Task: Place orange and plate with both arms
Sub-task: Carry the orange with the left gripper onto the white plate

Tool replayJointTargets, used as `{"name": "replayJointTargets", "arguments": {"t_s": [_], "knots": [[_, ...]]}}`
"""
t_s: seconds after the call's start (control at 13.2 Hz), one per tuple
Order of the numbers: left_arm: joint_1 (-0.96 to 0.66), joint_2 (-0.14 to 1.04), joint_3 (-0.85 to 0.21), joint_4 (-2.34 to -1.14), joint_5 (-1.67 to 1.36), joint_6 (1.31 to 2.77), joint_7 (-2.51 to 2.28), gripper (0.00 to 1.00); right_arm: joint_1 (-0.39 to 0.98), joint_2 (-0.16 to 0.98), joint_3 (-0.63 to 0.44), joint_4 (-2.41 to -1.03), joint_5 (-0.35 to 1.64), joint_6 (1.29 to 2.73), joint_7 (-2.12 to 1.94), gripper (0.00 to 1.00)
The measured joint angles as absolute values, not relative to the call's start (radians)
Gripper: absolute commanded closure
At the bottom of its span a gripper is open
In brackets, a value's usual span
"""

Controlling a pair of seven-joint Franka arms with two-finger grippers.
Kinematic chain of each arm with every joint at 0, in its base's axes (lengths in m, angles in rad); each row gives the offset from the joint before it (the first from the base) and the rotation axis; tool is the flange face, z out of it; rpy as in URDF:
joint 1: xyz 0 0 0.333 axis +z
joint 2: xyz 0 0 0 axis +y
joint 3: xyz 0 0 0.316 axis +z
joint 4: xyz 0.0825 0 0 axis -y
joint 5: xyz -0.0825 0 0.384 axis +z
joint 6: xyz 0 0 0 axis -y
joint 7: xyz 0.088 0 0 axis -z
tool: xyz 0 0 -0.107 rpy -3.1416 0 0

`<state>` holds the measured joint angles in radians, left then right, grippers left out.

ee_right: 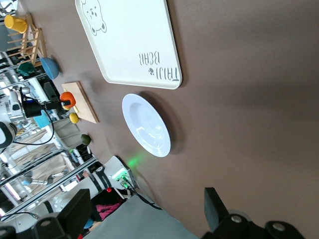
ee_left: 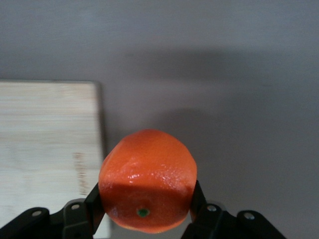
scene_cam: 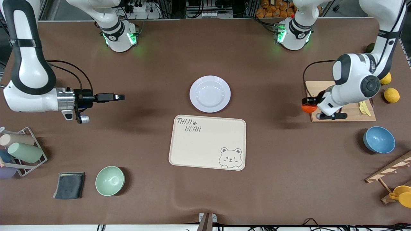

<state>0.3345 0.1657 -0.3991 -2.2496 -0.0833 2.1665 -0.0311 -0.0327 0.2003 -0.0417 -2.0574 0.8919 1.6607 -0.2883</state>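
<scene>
1. Front view first: we've got the left gripper [scene_cam: 309,103] up in the air at the left arm's end of the table, over the edge of the wooden cutting board [scene_cam: 340,102] that faces the table's middle. It's clamped on the orange [scene_cam: 309,107], so the fruit is off the table.
2. From the left wrist view we can see it way better: the orange [ee_left: 147,180] sits squeezed between the two black fingers [ee_left: 92,204], one pad pressed on each side, with the little green stem dot facing the camera. The pale board [ee_left: 50,154] and the brown table are below it.
3. The plate [scene_cam: 210,94] is sitting flat on the brown table mat [scene_cam: 205,195] roughly in the middle, nothing on it. It's just beside the cream bear tray [scene_cam: 208,142], which lies nearer the front camera, with a narrow strip of mat between them.
4. The right gripper [scene_cam: 120,96] hangs above bare table toward the right arm's end, well apart from the plate, pointing sideways toward the middle. In the right wrist view its fingers [ee_right: 215,209] are spread wide with nothing between them, and we can see the plate [ee_right: 147,125] and tray [ee_right: 132,42] off past them.
5. Other bits: two yellow lemons [scene_cam: 391,95] by the board, a blue bowl [scene_cam: 379,139], a green bowl [scene_cam: 109,180], a dark cloth [scene_cam: 69,185].
</scene>
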Motion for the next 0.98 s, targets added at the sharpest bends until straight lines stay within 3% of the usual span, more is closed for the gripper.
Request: {"name": "replayJointTargets", "arguments": {"t_s": [0.3,0.75,0.98], "knots": [[0.261,0.212,-0.552,-2.071,-0.119,2.063,-0.234,1.0,-0.032,0.223,-0.042,-2.124,0.993,1.676,-0.419,0.0],[-0.101,0.492,-0.559,-1.765,-0.114,2.058,-0.723,1.0,0.008,0.267,-0.038,-2.189,1.111,1.719,-0.506,0.0],[-0.204,0.583,-0.557,-1.712,-0.072,2.06,-0.891,1.0,0.024,0.295,-0.038,-2.22,1.175,1.735,-0.598,0.0]]}}
